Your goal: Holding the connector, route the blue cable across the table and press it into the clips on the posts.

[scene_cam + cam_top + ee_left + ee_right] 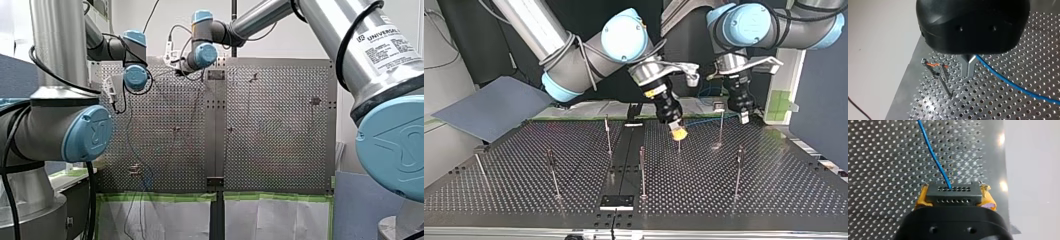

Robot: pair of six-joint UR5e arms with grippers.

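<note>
Clamping the connector [953, 192] between yellow pads [921, 198], my right gripper [954, 196] has the blue cable [934, 157] running out toward eleven o'clock.

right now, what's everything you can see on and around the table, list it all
blue cable: one, blue, runs from the connector over the table to my left gripper
connector: one, dark grey, clamped between my right gripper's yellow pads
posts: about seven, thin metal, upright on the table; one beside my left gripper carries an orange clip
table: one, perforated metal
board: one, grey, off the table at the top view's left
green tape: strips, along the table's near edge in the front view
left gripper: black, metal fingers together
right gripper: black, shut on the connector
</note>
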